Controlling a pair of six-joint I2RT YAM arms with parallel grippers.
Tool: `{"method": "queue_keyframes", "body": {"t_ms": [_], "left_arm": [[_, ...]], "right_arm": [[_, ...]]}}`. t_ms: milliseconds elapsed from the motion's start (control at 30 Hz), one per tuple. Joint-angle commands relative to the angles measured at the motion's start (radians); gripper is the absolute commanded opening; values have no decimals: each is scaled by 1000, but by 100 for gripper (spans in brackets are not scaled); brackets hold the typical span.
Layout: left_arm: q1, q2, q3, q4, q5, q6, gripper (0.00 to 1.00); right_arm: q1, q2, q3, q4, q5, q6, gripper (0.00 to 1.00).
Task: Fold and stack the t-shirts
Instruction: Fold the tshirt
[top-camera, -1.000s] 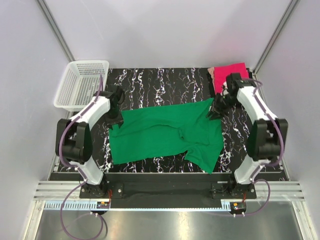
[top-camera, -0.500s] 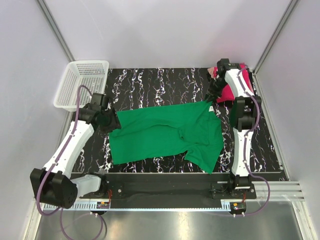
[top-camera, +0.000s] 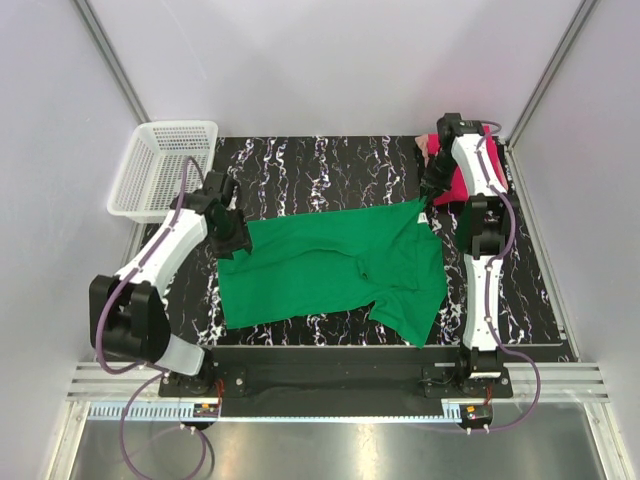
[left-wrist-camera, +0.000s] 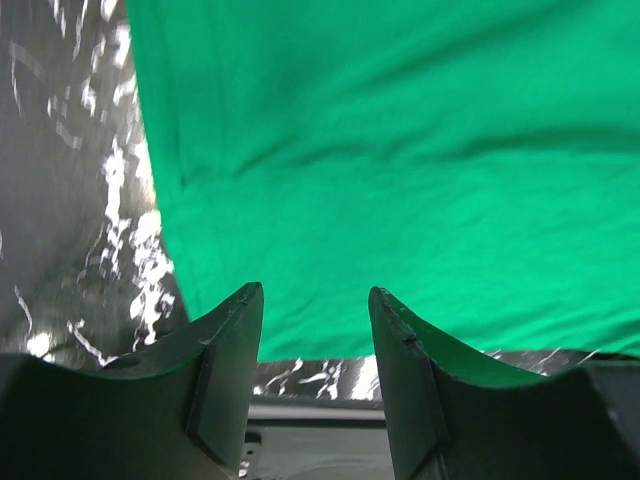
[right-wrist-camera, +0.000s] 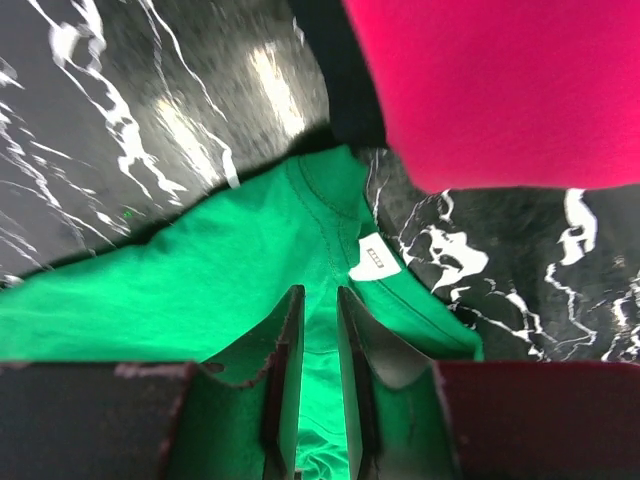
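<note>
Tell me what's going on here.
Two robot arms are working on a green t-shirt lying folded in half lengthwise on the table. The left gripper hovers at its left edge, fingers apart and empty. The right gripper is by the neck label, fingers nearly together. A pink t-shirt lies at the far right corner.

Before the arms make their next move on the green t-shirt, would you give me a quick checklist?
1. The green t-shirt lies folded in half lengthwise on the table: ok, some creases.
2. The left gripper is open at its edge: ok.
3. The right gripper is at the collar beside the neck label: ok.
4. The right gripper holds cloth: cannot tell.
5. The pink t-shirt lies apart from the green one: ok.
</note>
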Motion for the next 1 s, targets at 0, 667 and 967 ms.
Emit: {"method": "queue_keyframes", "body": {"t_ms": [0,667,967], "left_arm": [[-2,59,132,47,-1,-7,51],[9,391,330,-19,-214,-87,52],[29,463,430,-24,-228,-90,52]], "right_arm": [[-19,43,75,-26,27,16,26],[-25,129,95,-19,-35,8,21],[-23,2,139,-4,-107,26,26]]}}
